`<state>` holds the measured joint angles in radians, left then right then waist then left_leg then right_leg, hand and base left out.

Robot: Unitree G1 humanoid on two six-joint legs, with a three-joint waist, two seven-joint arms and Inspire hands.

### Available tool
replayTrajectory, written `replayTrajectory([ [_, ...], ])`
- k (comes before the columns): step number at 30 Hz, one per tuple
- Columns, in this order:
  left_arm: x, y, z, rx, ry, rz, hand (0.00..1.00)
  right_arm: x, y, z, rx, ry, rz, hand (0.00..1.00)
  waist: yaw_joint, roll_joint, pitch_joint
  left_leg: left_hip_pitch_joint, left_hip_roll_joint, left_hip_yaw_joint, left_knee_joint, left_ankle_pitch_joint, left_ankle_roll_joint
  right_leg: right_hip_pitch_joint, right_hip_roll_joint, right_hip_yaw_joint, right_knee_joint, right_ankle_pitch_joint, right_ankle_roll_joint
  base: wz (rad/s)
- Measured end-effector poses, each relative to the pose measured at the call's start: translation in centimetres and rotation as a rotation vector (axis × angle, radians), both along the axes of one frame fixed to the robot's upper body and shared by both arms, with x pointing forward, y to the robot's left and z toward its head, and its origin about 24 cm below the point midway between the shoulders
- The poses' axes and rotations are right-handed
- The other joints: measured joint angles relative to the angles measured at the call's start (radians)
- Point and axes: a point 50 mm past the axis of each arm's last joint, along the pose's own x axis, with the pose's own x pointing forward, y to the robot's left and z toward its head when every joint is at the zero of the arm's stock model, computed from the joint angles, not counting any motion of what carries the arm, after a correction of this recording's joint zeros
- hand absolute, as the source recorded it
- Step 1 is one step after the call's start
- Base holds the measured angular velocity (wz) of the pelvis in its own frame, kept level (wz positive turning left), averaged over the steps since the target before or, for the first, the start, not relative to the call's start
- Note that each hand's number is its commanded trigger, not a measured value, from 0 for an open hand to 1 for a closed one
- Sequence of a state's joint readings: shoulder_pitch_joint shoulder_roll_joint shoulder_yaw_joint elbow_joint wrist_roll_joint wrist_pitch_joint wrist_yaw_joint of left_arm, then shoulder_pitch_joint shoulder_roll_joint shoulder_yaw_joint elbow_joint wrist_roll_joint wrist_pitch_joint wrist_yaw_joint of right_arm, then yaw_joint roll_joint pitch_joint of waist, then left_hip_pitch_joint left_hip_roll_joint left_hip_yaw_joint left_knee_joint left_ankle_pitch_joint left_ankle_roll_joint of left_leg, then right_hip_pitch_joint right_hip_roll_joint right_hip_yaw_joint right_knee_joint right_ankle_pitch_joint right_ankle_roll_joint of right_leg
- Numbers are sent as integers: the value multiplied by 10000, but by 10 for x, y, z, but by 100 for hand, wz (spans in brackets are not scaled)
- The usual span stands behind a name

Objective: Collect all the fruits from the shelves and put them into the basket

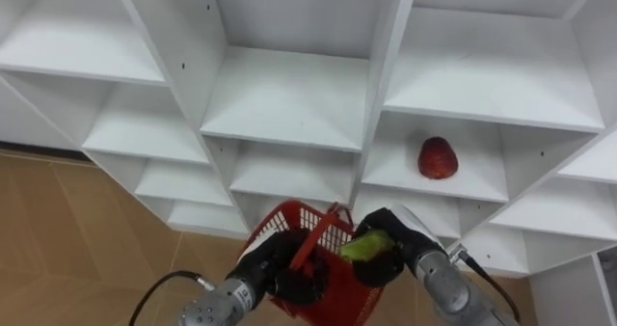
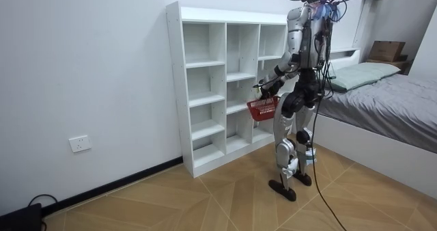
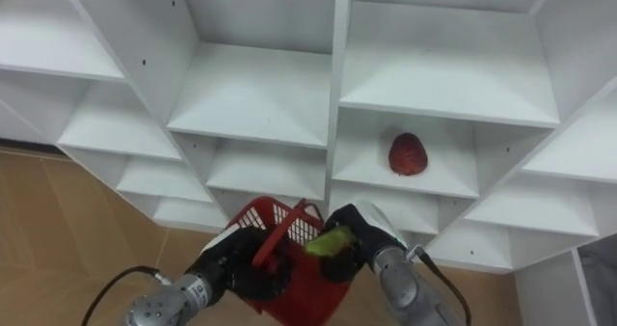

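Note:
I stand in front of the white closet [image 2: 225,87] of open shelves. My left hand [image 1: 281,264] is shut on the handle of a red plastic basket [image 1: 328,258] held low before me. Over the basket's right side, my right hand [image 1: 386,254] is curled round a green fruit [image 1: 366,246]. A red fruit [image 1: 438,158] lies on a shelf in the right column, above and to the right of my hands. In the room view the basket [image 2: 261,109] hangs in front of the closet at hip height.
The closet's other compartments [image 1: 289,95] hold nothing. Wooden floor [image 1: 77,239] lies to the left below the shelves. A bed [image 2: 382,104] stands behind me at the room view's right.

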<state>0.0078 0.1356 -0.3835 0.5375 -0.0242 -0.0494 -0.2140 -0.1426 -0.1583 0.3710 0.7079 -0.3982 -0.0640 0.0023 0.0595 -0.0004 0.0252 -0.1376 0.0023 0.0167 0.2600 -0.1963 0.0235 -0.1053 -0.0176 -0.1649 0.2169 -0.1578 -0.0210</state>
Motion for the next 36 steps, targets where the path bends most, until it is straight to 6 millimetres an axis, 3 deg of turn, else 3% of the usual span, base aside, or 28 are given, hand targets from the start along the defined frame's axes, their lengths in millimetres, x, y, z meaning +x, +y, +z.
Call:
replayTrajectory([
  [15, 3, -8, 3, 9, -46, -911, 100, -5, 12, -5, -710, 632, 1642, 100, 1, -31, 1, 77, -2, 146, -17, 12, 16, -19, 13, 292, 25, -5, -5, -2],
  [20, 3, -9, 3, -11, -55, -985, 100, -11, 16, -9, -1051, 827, 2171, 99, 65, -96, -36, 84, 8, 231, -28, 12, 16, -57, 20, 351, 29, -4, -5, -4],
  [21, 3, -10, 3, -19, -67, -1000, 100, -12, 16, -10, -1071, 881, 2195, 91, 67, -100, -38, 84, 9, 231, -28, 12, 16, -56, 24, 351, 30, -4, -5, 0],
  [22, 4, -10, 4, -41, -91, -1007, 100, -13, 17, -12, -1112, 956, 2268, 70, 69, -101, -39, 82, 12, 231, -28, 12, 16, -55, 26, 368, 29, -4, -6, 0],
  [23, 4, -11, 4, -49, -108, -1022, 100, -14, 17, -12, -1136, 994, 2340, 17, 67, -99, -40, 82, 13, 232, -28, 12, 16, -54, 26, 371, 29, -4, -6, 0],
  [24, 4, -11, 4, -50, -118, -1033, 100, -14, 18, -12, -1142, 1007, 2373, 0, 67, -97, -41, 82, 14, 232, -28, 12, 16, -54, 26, 372, 30, -3, -6, 0],
  [36, 10, -16, 9, -76, -398, -1285, 100, -16, 18, -14, -1256, 1107, 2508, 0, 42, -91, -49, 107, 7, 233, -25, 13, 16, -18, 13, 294, 45, -1, -10, 0],
])
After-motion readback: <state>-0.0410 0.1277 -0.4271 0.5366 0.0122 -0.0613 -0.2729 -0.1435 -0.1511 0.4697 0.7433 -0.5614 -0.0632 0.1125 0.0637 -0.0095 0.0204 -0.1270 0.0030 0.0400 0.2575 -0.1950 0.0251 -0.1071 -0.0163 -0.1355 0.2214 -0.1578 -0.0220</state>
